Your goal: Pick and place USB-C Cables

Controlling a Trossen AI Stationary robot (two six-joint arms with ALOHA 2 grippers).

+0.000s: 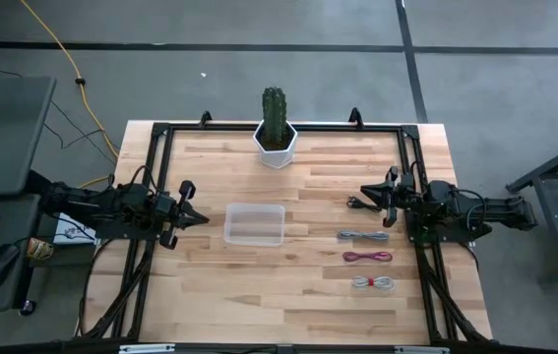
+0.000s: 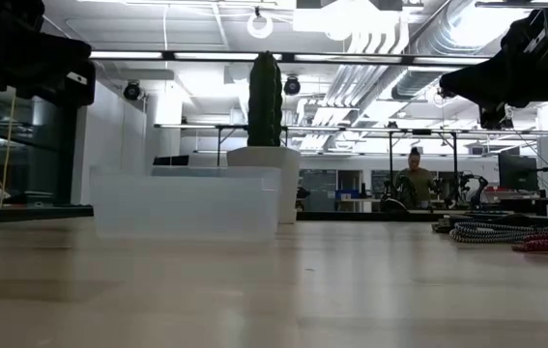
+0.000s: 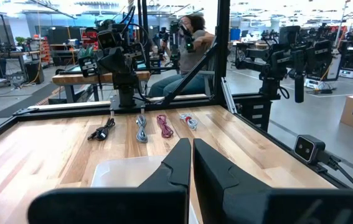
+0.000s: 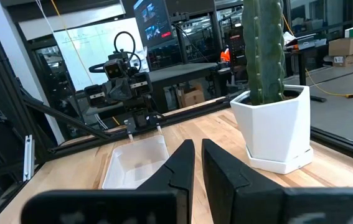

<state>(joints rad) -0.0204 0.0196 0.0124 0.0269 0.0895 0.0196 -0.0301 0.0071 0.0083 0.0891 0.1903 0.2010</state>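
Note:
Four coiled cables lie on the wooden table near its right edge: black (image 1: 361,204), grey (image 1: 362,236), dark red (image 1: 368,257) and whitish (image 1: 373,283). The left wrist view shows them in a row: black (image 3: 101,131), grey (image 3: 141,129), dark red (image 3: 164,126), whitish (image 3: 188,119). A clear plastic container (image 1: 255,223) rests on its base mid-table. My left gripper (image 1: 200,217) hovers shut just left of the container. My right gripper (image 1: 365,193) hovers shut, raised above the table close to the black cable. Neither touches anything.
A cactus in a white pot (image 1: 279,136) stands at the far edge, mid-table. A black metal frame (image 1: 160,133) borders the tabletop. Bare wood lies between the container and the cables. A person (image 2: 414,184) sits in the room beyond the table.

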